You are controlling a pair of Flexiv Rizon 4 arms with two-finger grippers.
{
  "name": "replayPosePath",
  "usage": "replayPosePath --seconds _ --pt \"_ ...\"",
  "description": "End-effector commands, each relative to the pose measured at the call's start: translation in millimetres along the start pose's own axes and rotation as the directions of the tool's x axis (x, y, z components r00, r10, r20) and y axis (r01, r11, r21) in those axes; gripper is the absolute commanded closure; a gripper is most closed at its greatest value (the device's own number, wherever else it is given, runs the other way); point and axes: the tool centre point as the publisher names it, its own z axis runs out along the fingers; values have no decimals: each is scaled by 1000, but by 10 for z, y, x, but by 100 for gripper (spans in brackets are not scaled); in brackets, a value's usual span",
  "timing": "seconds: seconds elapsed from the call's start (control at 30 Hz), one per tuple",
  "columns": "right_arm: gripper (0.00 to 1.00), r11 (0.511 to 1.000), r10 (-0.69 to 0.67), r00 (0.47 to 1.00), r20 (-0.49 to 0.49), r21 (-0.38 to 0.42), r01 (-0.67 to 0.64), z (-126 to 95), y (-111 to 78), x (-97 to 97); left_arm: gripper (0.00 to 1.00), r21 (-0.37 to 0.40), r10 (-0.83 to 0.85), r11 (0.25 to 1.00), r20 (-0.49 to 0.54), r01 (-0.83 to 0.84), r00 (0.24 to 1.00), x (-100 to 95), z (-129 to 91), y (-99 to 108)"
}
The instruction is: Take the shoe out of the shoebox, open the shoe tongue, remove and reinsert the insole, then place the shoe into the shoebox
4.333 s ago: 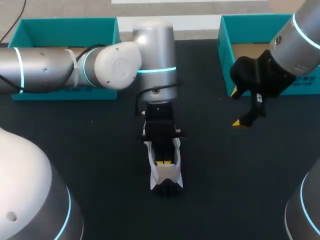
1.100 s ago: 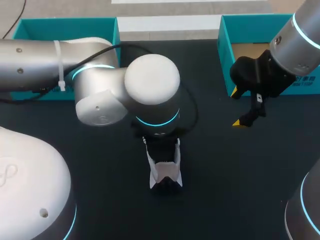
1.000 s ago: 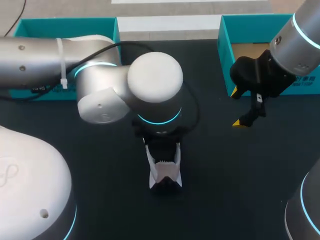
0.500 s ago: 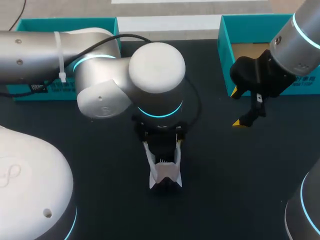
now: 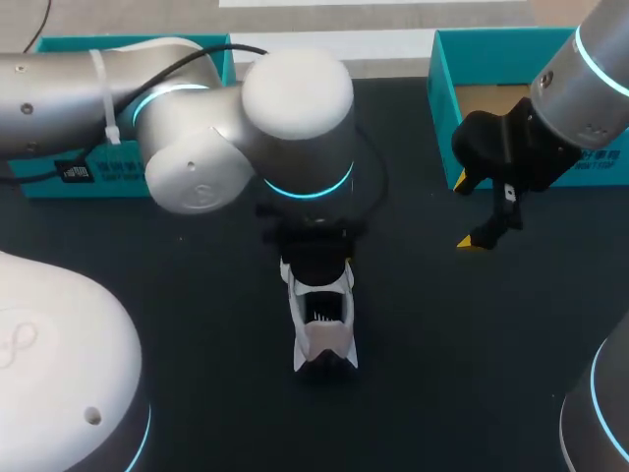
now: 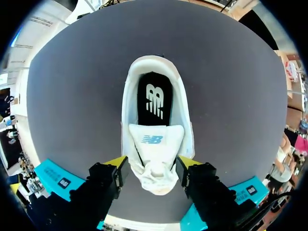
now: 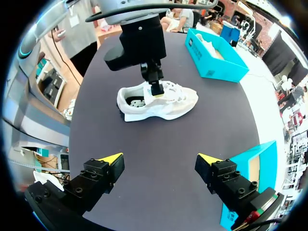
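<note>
white lace-up running shoe (image 5: 322,329): it stands upright in the middle of the black tabletop (image 5: 197,324), outside both boxes, with its toe under the left arm's wrist and its heel pointing away from that arm.
white padded tongue (image 6: 155,139): in the left wrist view it lies forward over the laces, leaving the mouth of the shoe open.
black insole with a white logo (image 6: 154,98): it lies flat inside the shoe at the heel end.
left claw (image 6: 151,166): black fingers with yellow tips, released. It hangs just over the laces with one finger to each side of the forefoot, gripping nothing that I can see.
right claw (image 7: 160,159): spread and empty, well apart from the shoe, near the front wall of the teal cardboard shoebox (image 5: 444,108) on the right.
second teal box (image 5: 128,49): at the far left of the table, behind the left arm.
step in hand: I judge it to be the insole work. I cannot tell whether the insole has already been out.
doing it well: I would go in through the open collar and pinch only the thin heel edge of the insole, not the lining, then peel it back slowly along the shoe.
what to watch: the shoe is light and stands free, so it may lift or tip with the pull, and the right claw could steady it. The tongue may also flop back over the opening.
</note>
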Motion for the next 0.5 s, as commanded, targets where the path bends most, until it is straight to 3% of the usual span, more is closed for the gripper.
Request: replayPosePath --seconds 0.03,0.1,0.17,0.47,0.5 --pt "0 1000 0 1000 -1 3 0 16 10 -9 72 5 2 1000 9 -2 1000 82 -52 17" --pt "0 1000 0 1000 -1 3 0 16 10 -9 74 12 4 1000 9 -4 1000 97 -48 -9" --pt "0 1000 0 1000 -1 3 0 16 10 -9 85 20 10 1000 9 -10 1000 105 -36 -52" --pt "0 1000 0 1000 -1 3 0 16 10 -9 78 62 12 998 -8 -12 1000 75 196 -233" --pt "0 1000 0 1000 -1 3 0 16 10 -9 74 65 13 998 -11 -13 1000 75 211 -251"
